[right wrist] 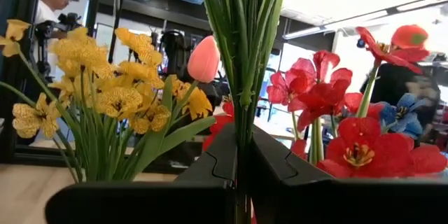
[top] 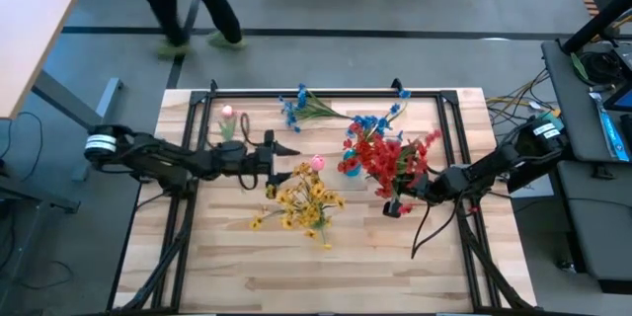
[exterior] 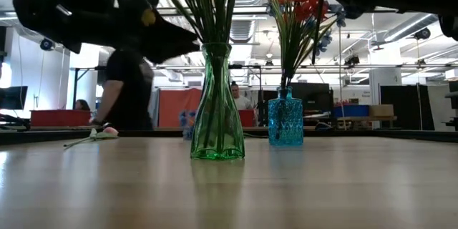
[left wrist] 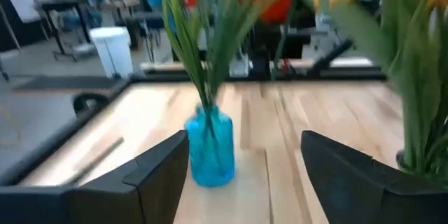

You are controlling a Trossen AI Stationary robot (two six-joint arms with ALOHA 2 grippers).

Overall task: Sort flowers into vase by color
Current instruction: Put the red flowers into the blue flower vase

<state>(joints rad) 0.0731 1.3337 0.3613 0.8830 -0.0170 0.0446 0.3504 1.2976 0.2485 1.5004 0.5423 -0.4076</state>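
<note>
Standing near the middle of the table (top: 237, 276), a green vase (exterior: 217, 107) holds the yellow flowers (top: 299, 200) along with a pink bud (top: 317, 164), while a blue vase (exterior: 285, 117) farther toward the right arm's side carries the red flowers (top: 387, 155) and a few blue blooms (top: 367, 124). The left gripper (top: 280, 160) reaches in from the left and hangs just beside the yellow bunch with its fingers (left wrist: 157, 175) spread apart and nothing between them; its wrist camera looks past them at the blue vase and its green stems. The right gripper (top: 397, 200) comes in from the right, high beside the red bunch, with its fingers (right wrist: 280, 171) pressed together on a bundle of thin green stems (right wrist: 241, 49) that rises straight up between them; which blooms top that bundle cannot be told. Two sprigs lie flat on the wood at the far side: a blue sprig (top: 301, 108) near the far edge, and a second pink bud (top: 228, 115) on its stem nearer the left arm. Beyond the table a person (top: 188, 5) in dark clothes walks across the floor, and in the low view people show in the room behind.
</note>
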